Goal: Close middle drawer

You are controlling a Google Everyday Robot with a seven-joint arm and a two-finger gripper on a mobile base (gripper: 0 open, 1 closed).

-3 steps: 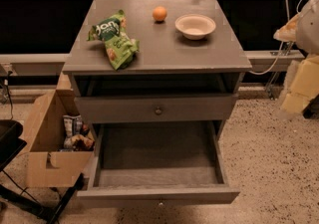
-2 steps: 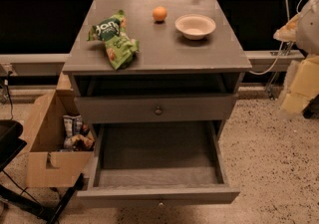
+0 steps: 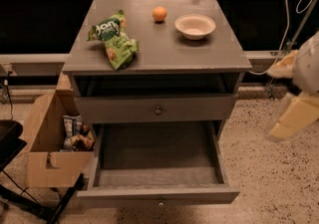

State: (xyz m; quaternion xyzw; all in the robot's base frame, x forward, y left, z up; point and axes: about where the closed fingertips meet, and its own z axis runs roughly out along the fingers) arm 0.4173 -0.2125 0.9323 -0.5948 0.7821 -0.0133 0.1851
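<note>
The middle drawer (image 3: 158,195) is grey and pulled far out at the bottom of the grey cabinet (image 3: 159,63). Its inside is empty, and its small knob shows at the lower front edge. Above it, a grey drawer front with a round knob (image 3: 158,110) sits nearly flush, with a dark gap under the tabletop. My gripper (image 3: 291,118) is a pale blurred shape at the right edge. It hangs in the air to the right of the cabinet, well above the height of the open drawer, and touches nothing.
On the cabinet top lie a green snack bag (image 3: 113,39), an orange (image 3: 159,14) and a white bowl (image 3: 195,26). An open cardboard box (image 3: 47,153) with packets stands on the floor to the left. A black frame (image 3: 10,143) is at the far left. Cables hang at the right back.
My arm at the right edge has dropped lower. The cabinet, drawers and objects have not moved.
</note>
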